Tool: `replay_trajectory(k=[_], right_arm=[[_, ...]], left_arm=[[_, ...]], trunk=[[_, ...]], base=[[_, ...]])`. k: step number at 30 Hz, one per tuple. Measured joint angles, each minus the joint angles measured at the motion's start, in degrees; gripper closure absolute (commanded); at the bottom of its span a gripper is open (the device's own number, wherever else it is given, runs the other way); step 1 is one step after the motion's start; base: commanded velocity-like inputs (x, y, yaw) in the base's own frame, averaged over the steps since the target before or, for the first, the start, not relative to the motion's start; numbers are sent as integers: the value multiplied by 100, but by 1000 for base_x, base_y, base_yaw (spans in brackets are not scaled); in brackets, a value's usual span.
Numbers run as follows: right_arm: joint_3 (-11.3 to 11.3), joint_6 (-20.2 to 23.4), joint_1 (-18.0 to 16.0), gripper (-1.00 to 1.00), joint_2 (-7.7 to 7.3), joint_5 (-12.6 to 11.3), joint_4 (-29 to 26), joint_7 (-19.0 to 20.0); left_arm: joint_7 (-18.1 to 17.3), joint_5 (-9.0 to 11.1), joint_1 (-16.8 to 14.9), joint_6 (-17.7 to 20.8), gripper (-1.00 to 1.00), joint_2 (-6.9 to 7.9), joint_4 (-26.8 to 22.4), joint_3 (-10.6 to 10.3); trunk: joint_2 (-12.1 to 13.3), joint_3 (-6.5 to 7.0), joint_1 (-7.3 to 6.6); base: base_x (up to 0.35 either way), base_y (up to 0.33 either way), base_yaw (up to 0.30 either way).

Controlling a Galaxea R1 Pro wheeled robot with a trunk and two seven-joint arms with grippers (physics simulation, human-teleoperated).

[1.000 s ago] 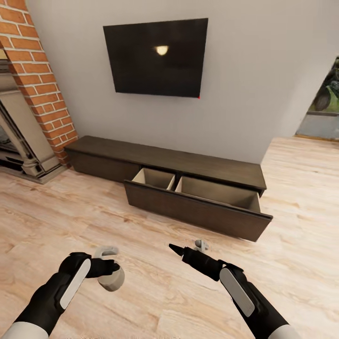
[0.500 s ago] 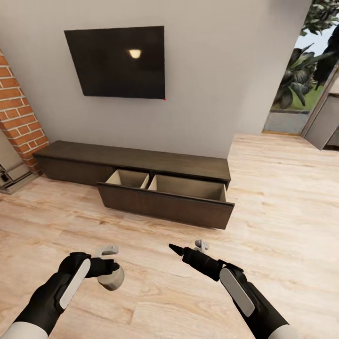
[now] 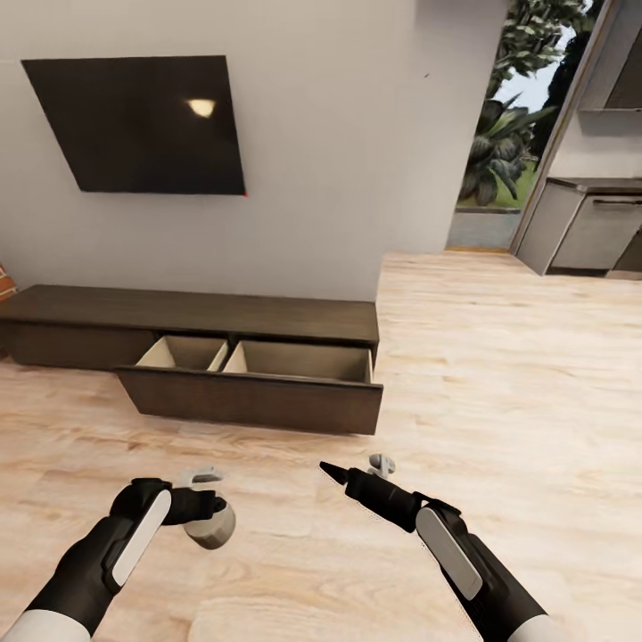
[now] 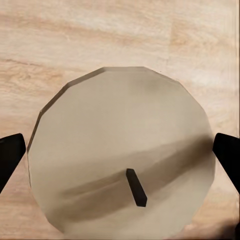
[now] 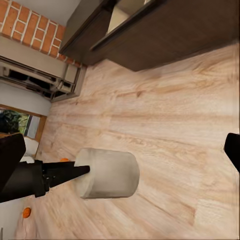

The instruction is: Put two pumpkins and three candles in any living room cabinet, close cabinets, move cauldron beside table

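Note:
My left gripper is shut on a pale beige candle, a short cylinder held low over the wood floor. In the left wrist view the candle's flat top and dark wick lie between the two black fingertips. My right gripper hangs open and empty beside it, its fingertips wide apart. The right wrist view catches the candle from the side. Ahead stands the cabinet, long, low and dark brown, with a wide drawer pulled out; what I see of its beige compartments is bare.
A black TV hangs above the cabinet. At the right, a doorway shows plants, with grey kitchen units beyond. The right wrist view shows the brick fireplace and small orange specks, too small to identify.
The camera has turned to the right, so the cabinet and TV sit further left in the picture and the brick fireplace has almost left the head view. Both arms and the candle hold the same pose.

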Motion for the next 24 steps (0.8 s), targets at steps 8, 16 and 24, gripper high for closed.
replay_trajectory(k=[8,16,24], right_arm=[[1,-2,0,-100,0,0,-2,0],[3,-3,-1,-100,0,6,-6,-5],[2,-2,-1,-100,0,2,-8,-7]], left_arm=[[0,-10,0,3,100,13,6,9],[0,-12,3,4,100,15,5,11],[-13,11,1,35,100,-6,6,52]], trunk=[[0,47,-1],[0,60,-2],[39,110,-20]], base=[[233,-69,-226],[323,-2,-47],[111,0,-86]])
